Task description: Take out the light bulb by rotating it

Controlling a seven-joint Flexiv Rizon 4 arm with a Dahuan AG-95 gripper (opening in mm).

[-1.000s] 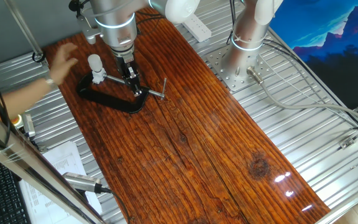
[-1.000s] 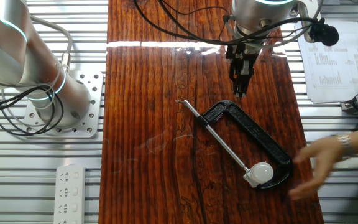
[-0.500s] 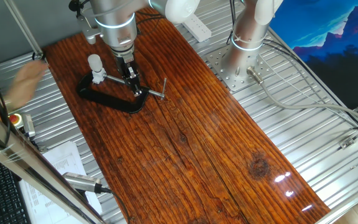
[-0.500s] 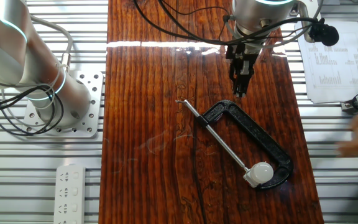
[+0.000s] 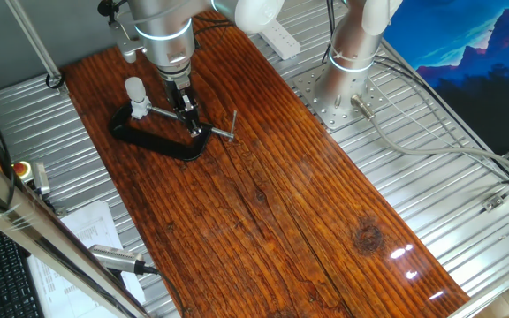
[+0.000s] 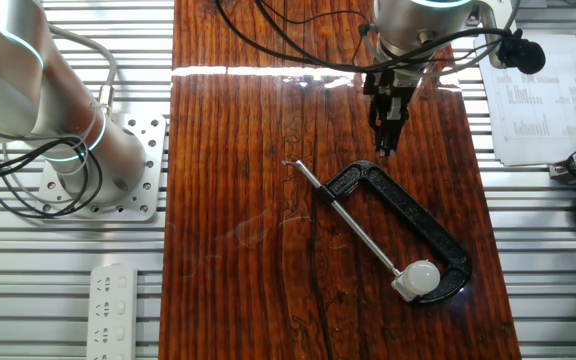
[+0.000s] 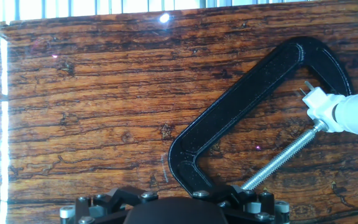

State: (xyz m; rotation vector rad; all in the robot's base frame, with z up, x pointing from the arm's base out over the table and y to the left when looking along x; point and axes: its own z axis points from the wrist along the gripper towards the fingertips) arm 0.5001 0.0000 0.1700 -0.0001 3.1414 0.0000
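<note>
Dark-stained wooden tabletop (image 5: 272, 203) with strong grain, laid over ribbed metal framing; robot arm (image 5: 162, 31) descending over the far end of the board; black C-clamp (image 6: 418, 225) lying flat on the wood, its steel screw rod (image 6: 353, 225) crossing the open mouth of the frame; gripper (image 6: 383, 150) hanging just above the wood beside the clamp's threaded end, well apart from the bulb, its fingers wide apart; light bulb (image 6: 423, 275), frosted white, rounded top tapering to a paler base, seated in a small white socket (image 7: 316, 99) pinched between rod tip and clamp jaw. Bare wood surrounds the clamp; the bulb end lies nearer one long edge of the board, open above.
</note>
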